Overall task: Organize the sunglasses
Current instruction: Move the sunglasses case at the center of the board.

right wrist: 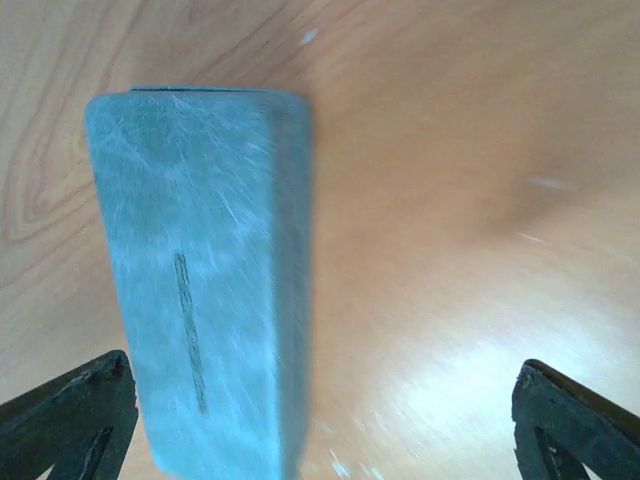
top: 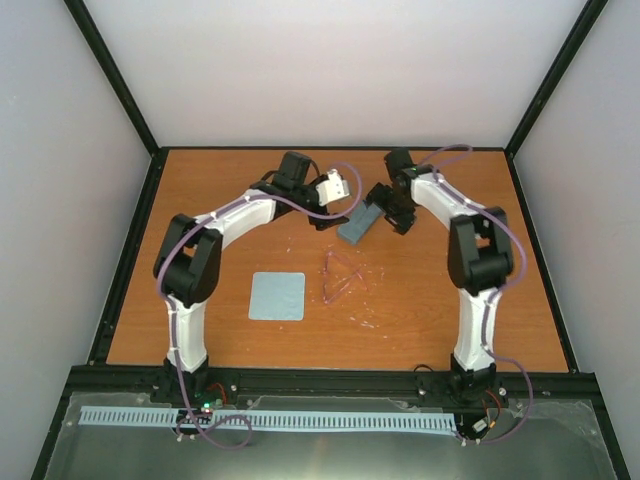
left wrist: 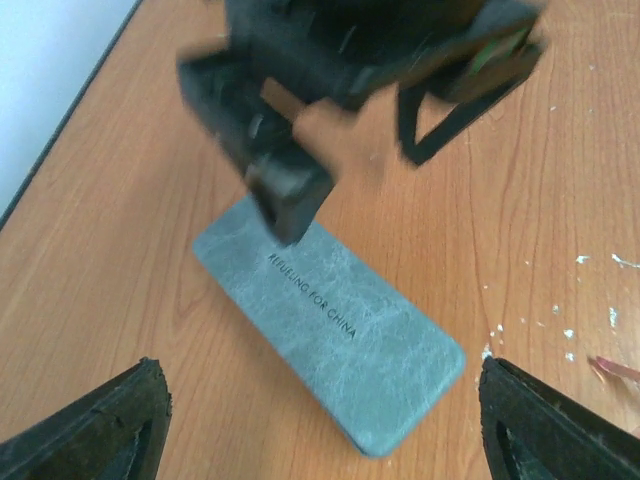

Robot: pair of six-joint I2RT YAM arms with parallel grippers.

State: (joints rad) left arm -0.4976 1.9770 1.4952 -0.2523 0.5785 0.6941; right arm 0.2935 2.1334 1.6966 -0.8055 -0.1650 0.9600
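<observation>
Orange table (top: 410, 300), faint sunglasses (top: 338, 274), possibly folded

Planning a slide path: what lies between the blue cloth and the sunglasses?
Nothing. The top view shows only bare wooden table between the cloth and the sunglasses.

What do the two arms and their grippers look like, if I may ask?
Both the left arm and right arm have white links joined by chunky black joints. A thin purple cable loops along each. The left gripper and right gripper have black, wedge-tipped fingers; a white camera block sits at the left wrist.
</observation>
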